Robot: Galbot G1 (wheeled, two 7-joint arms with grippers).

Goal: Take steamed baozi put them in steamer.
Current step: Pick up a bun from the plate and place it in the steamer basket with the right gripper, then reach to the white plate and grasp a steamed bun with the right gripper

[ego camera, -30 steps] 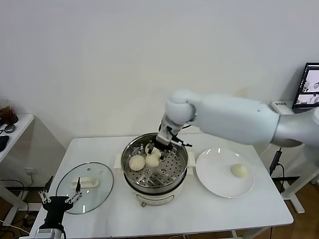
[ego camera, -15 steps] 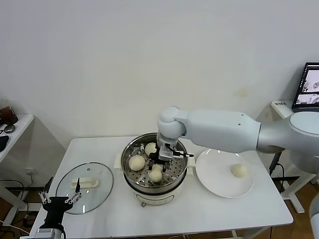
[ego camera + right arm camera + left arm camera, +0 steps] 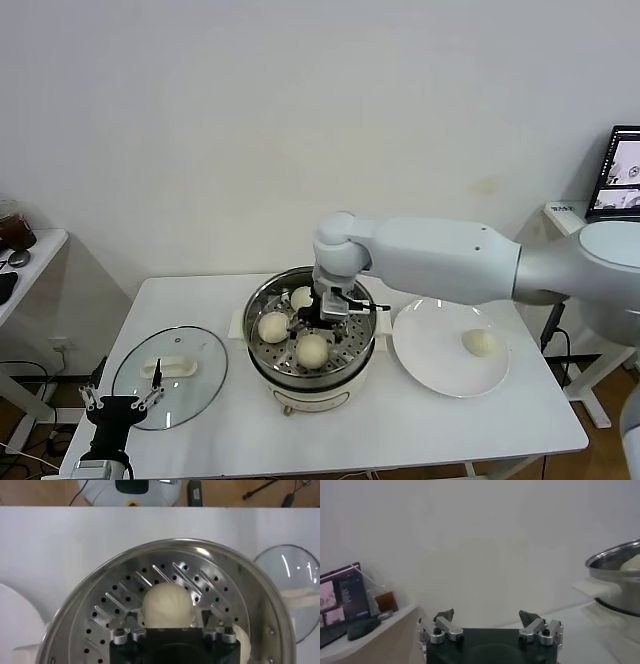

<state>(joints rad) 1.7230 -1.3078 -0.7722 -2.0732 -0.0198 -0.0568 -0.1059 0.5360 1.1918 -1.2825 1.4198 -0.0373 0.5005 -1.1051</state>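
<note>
The steamer stands mid-table with three steamed baozi on its perforated tray: one at the front, one at the left, one at the back. My right gripper hovers just above the tray, open, close behind the front baozi. In the right wrist view that baozi rests on the steamer tray between the spread jaws of the right gripper. A fourth baozi lies on the white plate. My left gripper is parked high above the table's front left, open and empty.
A glass lid with a white handle lies left of the steamer. A monitor stands at the far right. A small side table is at the far left. The left wrist view catches the steamer's rim.
My right gripper carried a baozi from the steamer's middle toward its front, lowered it, then opened. The baozi now rests on the tray. The left arm stayed still.
</note>
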